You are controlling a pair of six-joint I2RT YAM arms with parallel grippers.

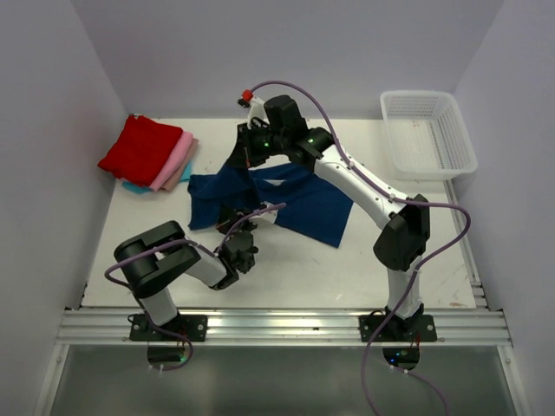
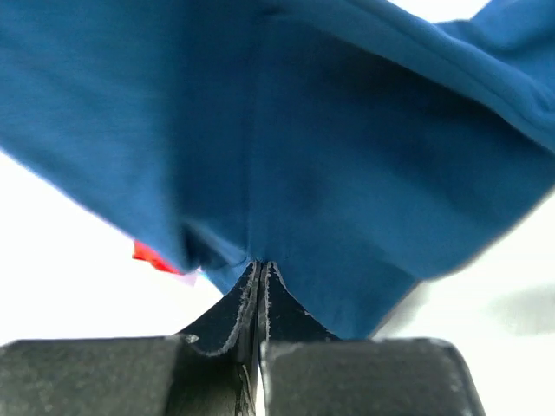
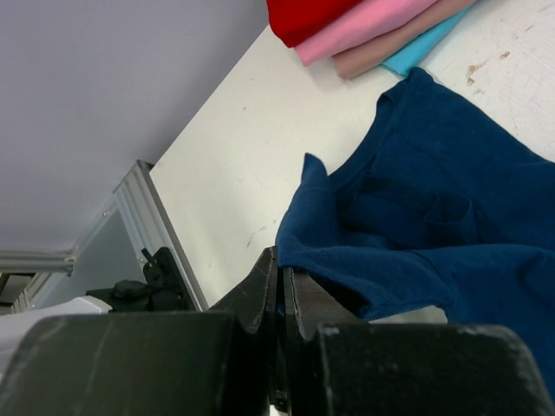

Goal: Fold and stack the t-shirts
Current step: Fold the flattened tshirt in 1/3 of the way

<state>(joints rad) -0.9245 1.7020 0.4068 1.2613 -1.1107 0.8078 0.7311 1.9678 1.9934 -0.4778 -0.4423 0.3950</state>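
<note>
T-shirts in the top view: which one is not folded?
The navy blue t-shirt, rumpled mid-table, pinched by the left claw and right claw; red, pink and teal ones lie folded, stacked.

Overall light: you get bright, even, diffuse light from above; the white table point(image 1: 286, 269) shows no glare
Shadows: you see only soft, faint ones beside the navy t-shirt point(image 1: 303, 204)
Left wrist view: your close cloth looks soft and slightly blurred; the table behind washes out to white
Right wrist view: your nearest foreground is out of focus; the far folded stack point(image 3: 364, 26) stays fairly sharp
</note>
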